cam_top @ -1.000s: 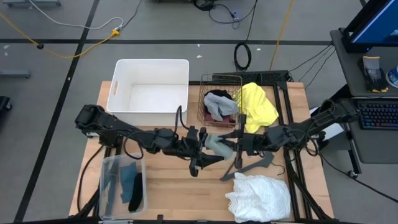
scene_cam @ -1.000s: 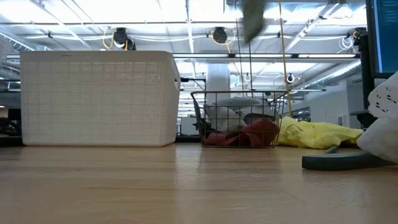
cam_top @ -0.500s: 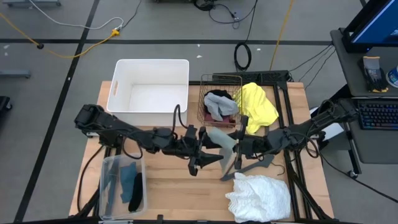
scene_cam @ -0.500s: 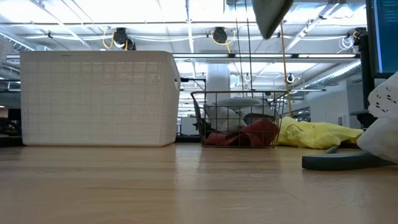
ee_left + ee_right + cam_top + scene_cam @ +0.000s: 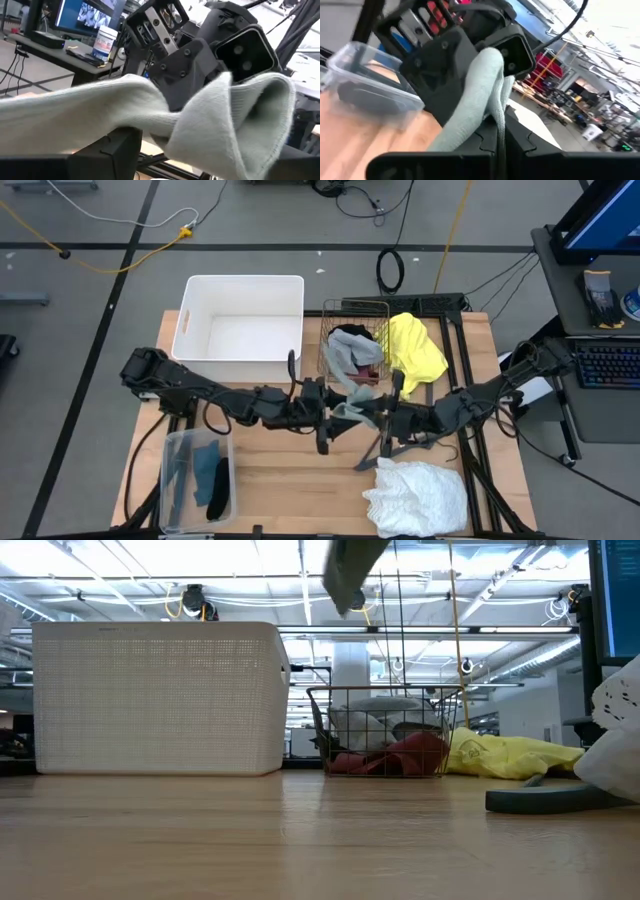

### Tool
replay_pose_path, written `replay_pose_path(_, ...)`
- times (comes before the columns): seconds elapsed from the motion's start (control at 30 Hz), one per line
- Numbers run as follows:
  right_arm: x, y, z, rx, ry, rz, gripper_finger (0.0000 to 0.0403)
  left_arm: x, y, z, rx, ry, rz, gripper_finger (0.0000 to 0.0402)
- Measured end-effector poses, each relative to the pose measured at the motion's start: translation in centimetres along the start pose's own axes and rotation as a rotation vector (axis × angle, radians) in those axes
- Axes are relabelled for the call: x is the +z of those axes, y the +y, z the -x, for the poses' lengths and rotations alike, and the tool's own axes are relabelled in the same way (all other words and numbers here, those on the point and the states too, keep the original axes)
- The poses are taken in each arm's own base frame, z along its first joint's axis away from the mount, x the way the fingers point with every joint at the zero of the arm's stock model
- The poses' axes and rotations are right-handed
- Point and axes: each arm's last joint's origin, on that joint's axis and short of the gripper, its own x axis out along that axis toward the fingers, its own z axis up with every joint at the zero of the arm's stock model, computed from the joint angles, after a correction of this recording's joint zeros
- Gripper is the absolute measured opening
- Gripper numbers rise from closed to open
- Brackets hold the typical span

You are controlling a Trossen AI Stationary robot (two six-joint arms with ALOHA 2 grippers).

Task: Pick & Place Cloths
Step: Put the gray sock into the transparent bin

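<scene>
Pinching one grey cloth point(image 5: 352, 412) in the right gripper, left gripper point(image 5: 328, 415) still part open around it, at frame centre, you keep it ready for transfer.

The high camera looks straight down on the whole worktop point(image 5: 290, 480) and both arms, while the low camera sits at worktop height, facing level across it toward the white bin point(image 5: 155, 698) and wire basket point(image 5: 385, 730), 2 things the high view also shows. Each of the 2 wrist cameras looks very closely at the pale grey cloth point(image 5: 200, 125) held by the right gripper between them, with the opposite arm's hand right behind it.
</scene>
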Motion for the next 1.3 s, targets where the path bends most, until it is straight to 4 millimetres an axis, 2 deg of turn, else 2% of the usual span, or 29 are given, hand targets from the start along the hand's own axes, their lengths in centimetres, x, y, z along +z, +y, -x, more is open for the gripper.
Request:
replay_pose_path(0.3, 0.0, 0.1, 0.1, -0.009, 0.016, 0.031, 0.0000, 0.4, 0.0, 0.0, -0.015, -0.038, 0.059, 0.0236)
replay_pose_path(0.4, -0.1, 0.1, 0.1, -0.009, 0.017, 0.037, 0.0000, 0.4, 0.0, 0.0, -0.012, -0.039, 0.068, 0.0196)
replay_pose_path(0.57, -0.1, 0.1, 0.1, -0.005, 0.019, 0.050, 0.0001, 0.5, 0.0, 0.0, -0.021, -0.038, 0.066, 0.0081)
replay_pose_path(0.7, -0.1, 0.2, 0.2, 0.001, 0.027, 0.055, 0.0015, 0.3, 0.0, 0.0, -0.046, -0.014, 0.078, 0.0074)
replay_pose_path(0.83, -0.1, 0.8, 0.7, -0.015, 0.064, 0.070, 0.0029, 0.2, 0.0, 0.1, -0.080, 0.063, 0.179, 0.0074)
replay_pose_path(0.9, -0.3, 1.2, 0.9, -0.010, 0.090, 0.093, 0.0033, 0.1, -0.1, 0.5, -0.080, 0.126, 0.242, 0.0069)
replay_pose_path(1.07, -0.5, 2.0, 2.0, 0.011, 0.140, 0.153, 0.0040, 0.9, -1.3, 2.0, -0.134, 0.263, 0.445, 0.0010)
replay_pose_path(1.17, -0.4, 2.4, 2.2, 0.032, 0.136, 0.135, 0.0051, 2.2, -2.2, 3.5, -0.144, 0.316, 0.526, 0.0008)
replay_pose_path(1.3, -0.3, 2.8, 2.5, 0.043, 0.131, 0.092, 0.0075, 3.4, -2.7, 5.5, -0.056, 0.354, 0.583, 0.0008)
